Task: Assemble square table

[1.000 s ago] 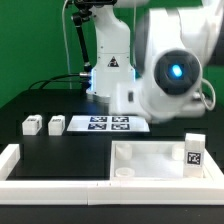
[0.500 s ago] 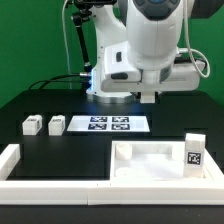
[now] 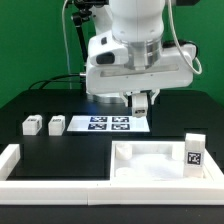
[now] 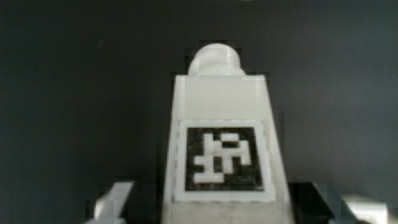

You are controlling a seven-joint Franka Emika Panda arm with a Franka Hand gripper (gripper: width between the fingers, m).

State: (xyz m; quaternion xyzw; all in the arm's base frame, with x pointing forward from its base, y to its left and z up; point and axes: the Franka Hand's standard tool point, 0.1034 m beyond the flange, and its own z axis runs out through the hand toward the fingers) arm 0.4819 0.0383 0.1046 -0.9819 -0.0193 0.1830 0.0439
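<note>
The square table slab (image 3: 150,168) lies at the front on the exterior view's right, rim up. One tagged white leg (image 3: 194,152) stands upright at its right end. Two more legs (image 3: 32,125) (image 3: 56,125) sit on the black table at the exterior view's left. My gripper (image 3: 142,104) hangs above the marker board's right end and is shut on a fourth leg. In the wrist view that leg (image 4: 221,120) fills the middle, tag facing the camera, peg end pointing away, and the gripper (image 4: 217,208) clamps its near end from both sides.
The marker board (image 3: 100,124) lies flat at mid table, under the gripper. A long low white border rail (image 3: 20,168) runs along the front and the exterior view's left side. The robot base (image 3: 108,70) stands behind.
The arm's wrist has swung round from the exterior view's right toward the middle. The gripper now points down over the marker board's right end with the leg in it.
</note>
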